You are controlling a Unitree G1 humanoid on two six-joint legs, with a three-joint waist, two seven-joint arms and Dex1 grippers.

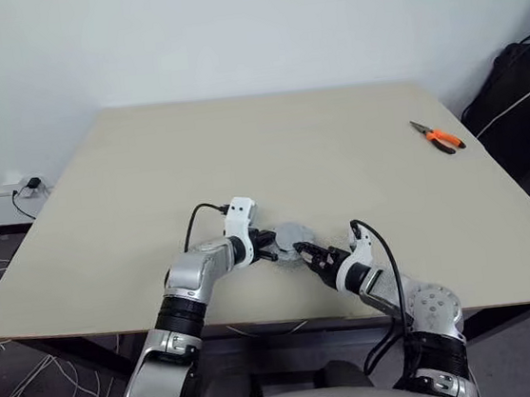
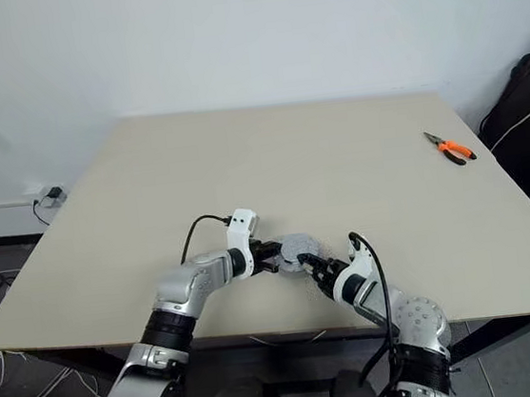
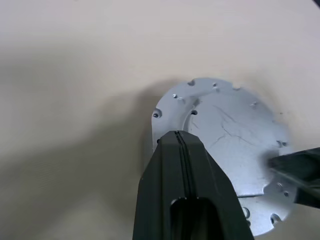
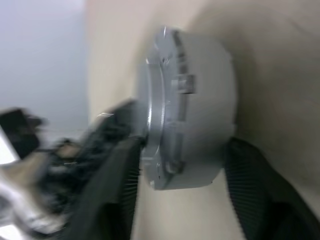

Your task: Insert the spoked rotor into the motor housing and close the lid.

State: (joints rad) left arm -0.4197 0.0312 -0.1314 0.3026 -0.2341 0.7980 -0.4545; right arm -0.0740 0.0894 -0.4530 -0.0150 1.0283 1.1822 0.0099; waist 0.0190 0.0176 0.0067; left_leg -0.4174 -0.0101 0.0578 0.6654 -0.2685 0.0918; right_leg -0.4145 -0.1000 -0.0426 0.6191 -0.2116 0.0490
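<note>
The motor housing (image 4: 205, 100) is a round grey case near the table's front edge, between both grippers. The lid (image 3: 235, 135), a smooth grey disc with small holes round its rim, sits on top of it. My left gripper (image 3: 179, 136) is shut, and its joined tips rest on the lid's near rim. From the other side, my right gripper (image 1: 305, 251) straddles the housing. One of its black fingers (image 4: 117, 190) is against the lid's flange, and the other lies against the housing's wall. The spoked rotor is hidden.
Orange-handled pliers (image 1: 440, 137) lie at the table's far right. The pale table (image 1: 241, 153) stretches away behind the grippers. Cables trail on the floor at the left, and a dark bag stands beyond the right edge.
</note>
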